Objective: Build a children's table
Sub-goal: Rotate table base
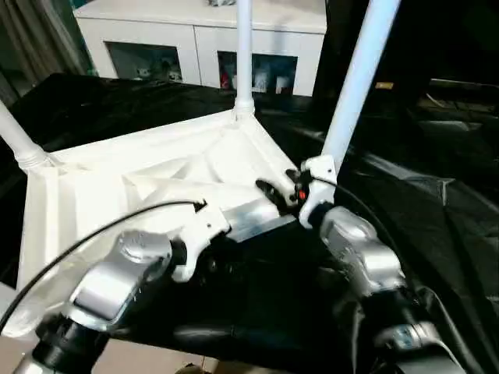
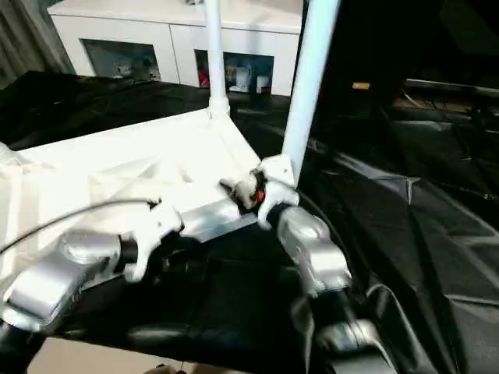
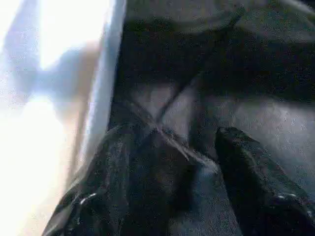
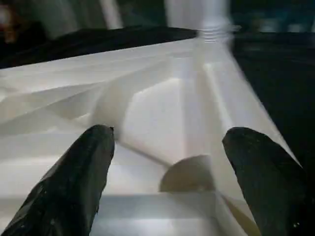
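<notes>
Twin head views down over the upturned tabletop (image 1: 156, 179); wrist views close along each tool.

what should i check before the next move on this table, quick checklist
1. Tabletop upside down on the black sheet, ribs up: ok.
2. Far leg upright in its corner socket: ok.
3. Left leg in its socket: ok, though cut off by the picture edge.
4. Near right leg fully seated: cannot tell, its base sits behind the right gripper.
5. Right gripper open, nothing between its fingers: ok.
6. Left gripper holding nothing, over the sheet beside the tabletop edge: ok.
</notes>
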